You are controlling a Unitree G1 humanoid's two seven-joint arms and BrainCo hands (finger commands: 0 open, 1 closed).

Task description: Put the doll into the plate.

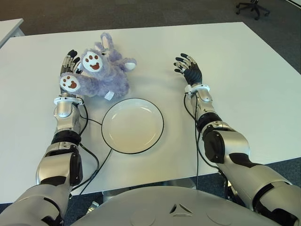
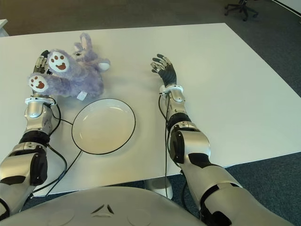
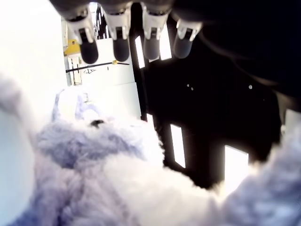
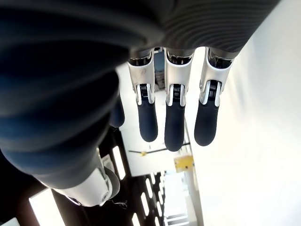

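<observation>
The left hand [image 1: 69, 70] was beside the fluffy purple plush doll [image 1: 100, 70] on the white table [image 1: 244, 75], fingers extended, not yet clasped. Grasping was next, then a carry to the round white plate [image 1: 132, 125] nearby. The right hand [image 1: 189, 70] showed rightward, fingers released.
</observation>
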